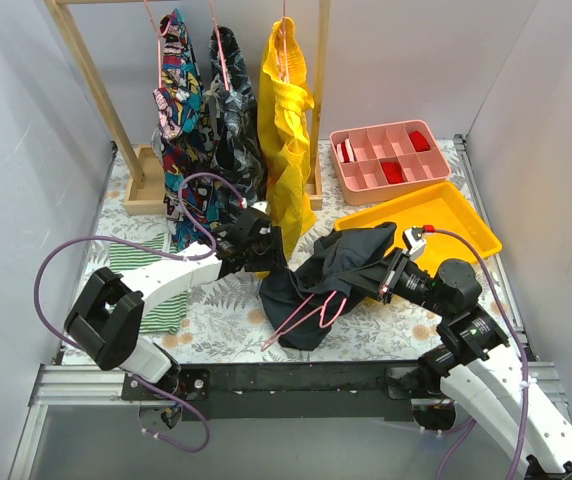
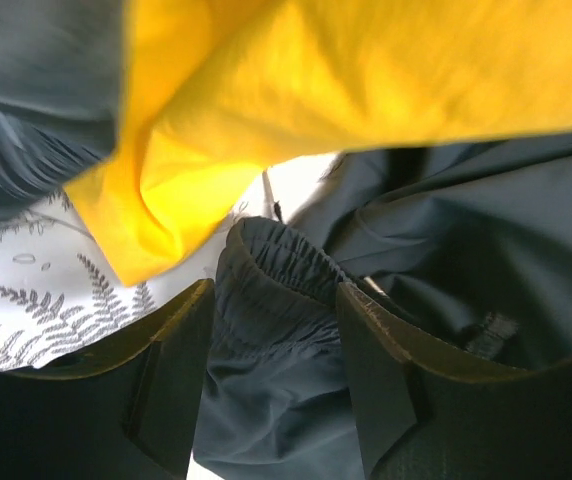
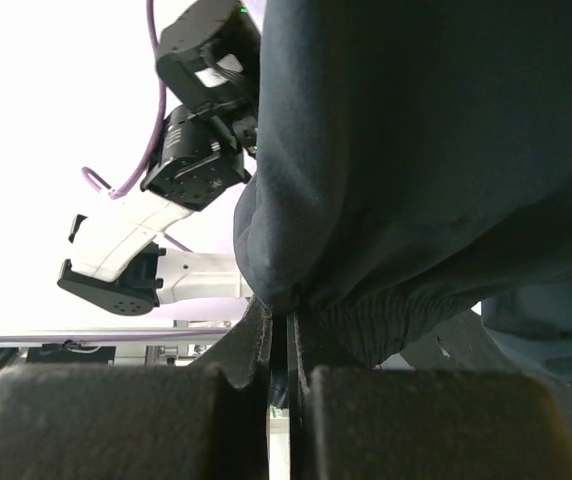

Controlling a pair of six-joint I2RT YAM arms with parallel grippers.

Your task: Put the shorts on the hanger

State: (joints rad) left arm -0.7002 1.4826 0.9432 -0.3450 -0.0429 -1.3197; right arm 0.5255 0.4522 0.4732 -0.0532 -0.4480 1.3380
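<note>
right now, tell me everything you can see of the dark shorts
The shorts are plain navy-black soft cloth with a gathered elastic waistband, held up over the fern-print table by the right gripper, one edge by the yellow tray. The right jaws are shut on a fold; the left jaws stand open around the waistband. A pink hanger is partly inside them.

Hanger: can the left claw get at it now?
Probably yes: the hanger sticks partly out of the shorts near the left claw, whose open jaws straddle the waistband.
</note>
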